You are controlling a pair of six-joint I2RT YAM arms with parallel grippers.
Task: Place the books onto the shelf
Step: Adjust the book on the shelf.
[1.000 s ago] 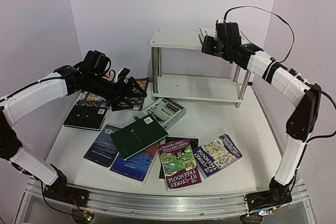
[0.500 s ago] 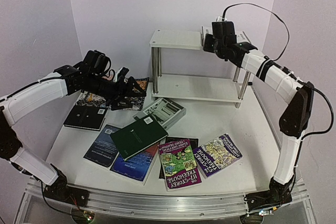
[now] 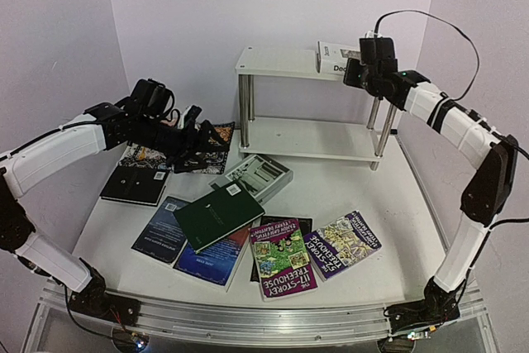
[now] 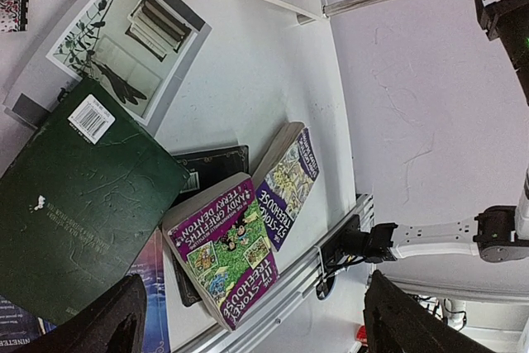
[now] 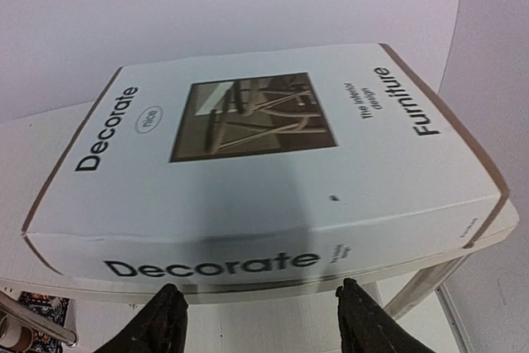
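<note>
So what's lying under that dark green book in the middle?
The dark green book lies across a blue book and a second blue book; its far corner rests on the grey-white book. The parts of those covers beneath it are hidden, as is anything thinner there.

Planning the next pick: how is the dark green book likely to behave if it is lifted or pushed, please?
The dark green book looks like a flat hardback, so it probably stays stiff when lifted by an edge. It rests partly on a blue book and others, so a push would likely slide it over them.
</note>
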